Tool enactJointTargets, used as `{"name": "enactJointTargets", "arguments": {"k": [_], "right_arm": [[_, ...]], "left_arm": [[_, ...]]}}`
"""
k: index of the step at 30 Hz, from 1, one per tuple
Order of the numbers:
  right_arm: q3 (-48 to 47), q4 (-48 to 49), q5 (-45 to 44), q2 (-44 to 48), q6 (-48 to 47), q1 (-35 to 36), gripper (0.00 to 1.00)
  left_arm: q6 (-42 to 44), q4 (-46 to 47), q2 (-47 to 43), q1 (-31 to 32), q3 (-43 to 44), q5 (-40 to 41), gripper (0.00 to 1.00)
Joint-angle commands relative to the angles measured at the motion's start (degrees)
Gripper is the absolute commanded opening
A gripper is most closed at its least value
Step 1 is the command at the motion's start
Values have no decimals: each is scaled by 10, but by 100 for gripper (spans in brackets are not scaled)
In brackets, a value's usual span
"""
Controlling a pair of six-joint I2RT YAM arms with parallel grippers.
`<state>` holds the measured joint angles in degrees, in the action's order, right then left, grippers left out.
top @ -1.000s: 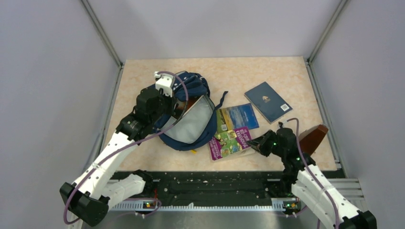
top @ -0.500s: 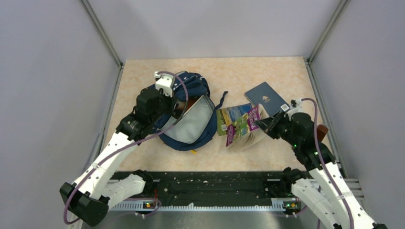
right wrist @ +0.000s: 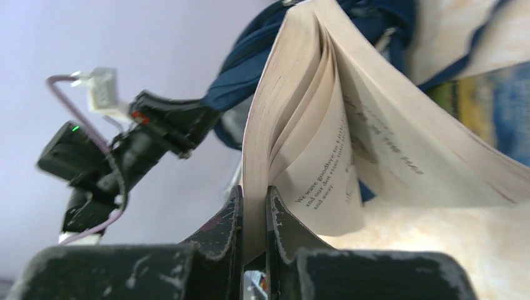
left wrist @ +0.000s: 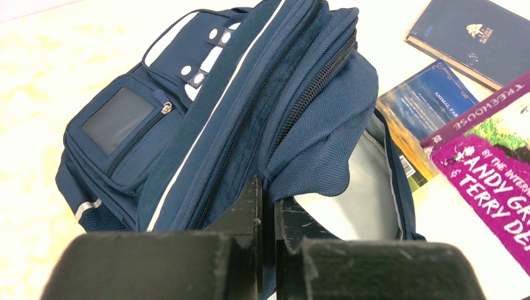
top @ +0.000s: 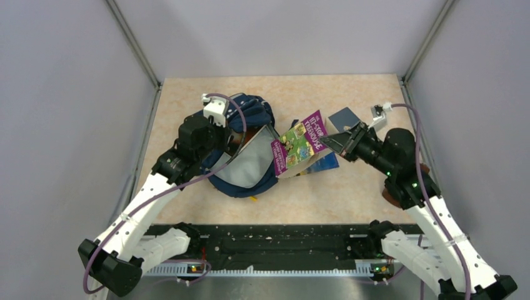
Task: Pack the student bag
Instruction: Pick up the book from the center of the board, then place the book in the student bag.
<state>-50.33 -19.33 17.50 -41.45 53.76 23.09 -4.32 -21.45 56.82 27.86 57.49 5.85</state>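
The student bag, navy with a light grey lining, lies open at the left-centre of the table. My left gripper is shut on the navy fabric edge of the student bag at its opening, holding the flap up. My right gripper is shut on a purple and green paperback, which hangs tilted in the air just right of the bag's mouth. In the right wrist view the paperback's pages fan open above the shut right gripper. The purple cover also shows at the left wrist view's right edge.
A blue and yellow book lies on the table under the held paperback, also seen as the blue and yellow book. A dark blue hardcover lies further back right. A brown object sits partly hidden under the right arm.
My right gripper has lifted the purple paperback off the table and carried it back, up to the bag's opening. The left arm and the bag have not moved.
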Motion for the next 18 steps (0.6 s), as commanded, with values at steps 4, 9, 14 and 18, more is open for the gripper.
{"name": "enactJointTargets", "arguments": {"k": [4,9,14,18], "right_arm": [[1,232,-24,-47,67,143,0],[23,352,-35,-118,102,199,0],[48,455,-23,-197,147,207,0],[57,509,-15,-259,169,208,0]], "left_arm": [[1,77,-8,0,13,8,0],[1,77,-14,0,13,7,0],[1,77,-17,0,13,6,0],[2,77,-20,0,14,3,0]]}}
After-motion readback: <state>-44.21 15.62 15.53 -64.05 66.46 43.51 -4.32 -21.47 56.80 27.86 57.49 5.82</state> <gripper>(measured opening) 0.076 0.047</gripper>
